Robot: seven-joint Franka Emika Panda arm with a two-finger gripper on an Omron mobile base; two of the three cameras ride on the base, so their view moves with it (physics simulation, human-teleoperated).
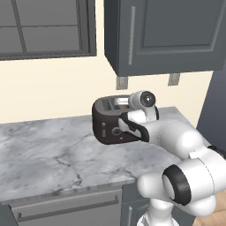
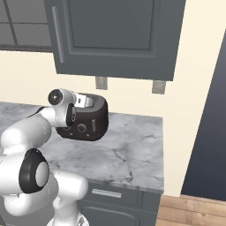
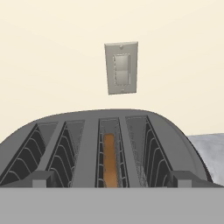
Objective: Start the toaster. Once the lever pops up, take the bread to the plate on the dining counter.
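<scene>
- The toaster (image 1: 112,121) is seen standing on the marble counter (image 1: 48,154) near the wall, under the grey wall cabinet (image 2: 110,35).
- The bread (image 3: 110,159) is seen edge-on in the hand view, sunk in the third slot from the left, with its tan upper edge below the slot rim.
- The gripper (image 3: 111,183) is held just above and in front of the toaster's top; its fingertips (image 3: 41,178) are spread wide to either side of the slots and nothing is held between them.
- The lever (image 1: 103,131) is made out as a small slider on the toaster's front face; whether it is up or down cannot be told.
- The slice is judged light, stiff and brittle, so a gentle pinch across its two flat faces at the upper edge is advised.
- A straight upward lift is judged necessary, since the slot's wire guides could snag a tilted slice.
</scene>
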